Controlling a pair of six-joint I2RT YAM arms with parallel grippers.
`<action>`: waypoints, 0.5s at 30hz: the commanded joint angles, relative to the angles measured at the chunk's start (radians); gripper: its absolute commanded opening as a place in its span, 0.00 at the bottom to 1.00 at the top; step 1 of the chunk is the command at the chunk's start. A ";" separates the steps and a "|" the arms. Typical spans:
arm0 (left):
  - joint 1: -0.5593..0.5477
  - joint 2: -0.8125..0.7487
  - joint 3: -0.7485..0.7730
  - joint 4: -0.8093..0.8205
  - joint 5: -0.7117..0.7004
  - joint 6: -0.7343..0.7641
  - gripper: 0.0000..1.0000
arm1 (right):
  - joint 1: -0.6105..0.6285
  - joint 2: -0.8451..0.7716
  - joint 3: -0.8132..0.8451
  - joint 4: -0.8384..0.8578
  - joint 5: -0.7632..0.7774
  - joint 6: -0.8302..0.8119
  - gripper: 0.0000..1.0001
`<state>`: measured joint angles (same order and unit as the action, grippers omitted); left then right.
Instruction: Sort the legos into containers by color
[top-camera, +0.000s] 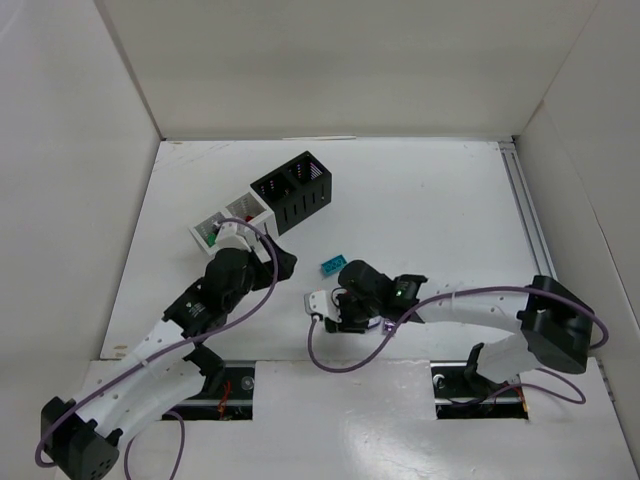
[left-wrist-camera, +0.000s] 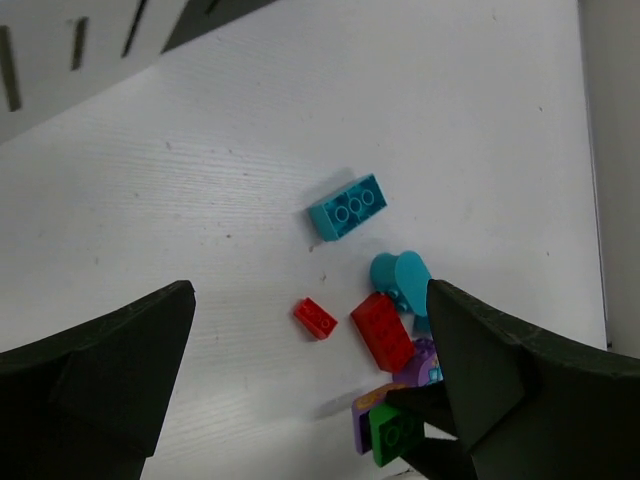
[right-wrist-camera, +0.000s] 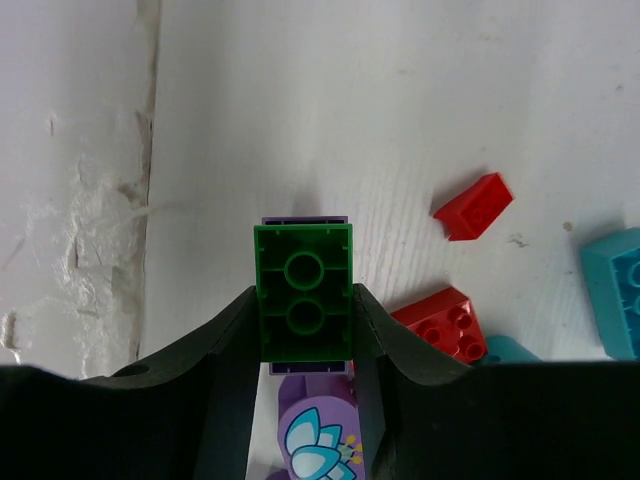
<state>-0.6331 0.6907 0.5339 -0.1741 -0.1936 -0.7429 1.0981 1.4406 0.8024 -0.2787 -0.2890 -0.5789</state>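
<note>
1. Bases of both arms sit at the near edge of the table (top-camera: 420, 200). The left arm (top-camera: 150, 360) reaches up towards the containers, and the right arm (top-camera: 480, 305) bends in from the right towards the middle.
2. Nearest of the two, the right gripper (right-wrist-camera: 303, 300) is pinching a green brick (right-wrist-camera: 303, 262) by its long sides, with the hollow underside towards the wrist camera. A purple brick (right-wrist-camera: 305, 218) shows directly behind it; I cannot tell whether the two are joined, or whether the green one is off the table.
3. Loose legos lie around that grip. A lavender oval piece (right-wrist-camera: 320, 440) with a flower print is under the fingers, and a chunky red brick (right-wrist-camera: 445, 325) is just beside them. A small red brick (right-wrist-camera: 473, 206) lies a little beyond, and a rounded teal piece (left-wrist-camera: 400, 278) sits just beside the chunky red one.
4. Past the pile, a teal rectangular brick (top-camera: 329, 265) lies alone, flat and hollow underside up, between the right gripper and the containers.
5. The left gripper (left-wrist-camera: 310, 290) hovers beside the white container (top-camera: 203, 230), fingers spread wide with nothing between them.
6. That white container is partly covered by the left arm. A red bit shows in the compartment next to the black box and a green bit in the outer one.
7. Farthest, the black container (top-camera: 305, 210) is joined to the white one in a row. Its contents cannot be made out.
</note>
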 joint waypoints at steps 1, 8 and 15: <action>-0.005 -0.042 -0.047 0.160 0.158 0.072 1.00 | -0.062 -0.074 0.066 0.108 -0.027 0.053 0.12; -0.005 -0.149 -0.186 0.476 0.451 0.236 1.00 | -0.373 -0.112 0.034 0.294 -0.571 0.227 0.10; -0.005 -0.111 -0.256 0.771 0.787 0.372 1.00 | -0.397 -0.101 0.133 0.363 -0.809 0.335 0.09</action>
<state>-0.6331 0.5636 0.2890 0.3706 0.3916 -0.4694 0.6792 1.3434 0.8490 -0.0280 -0.8955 -0.3069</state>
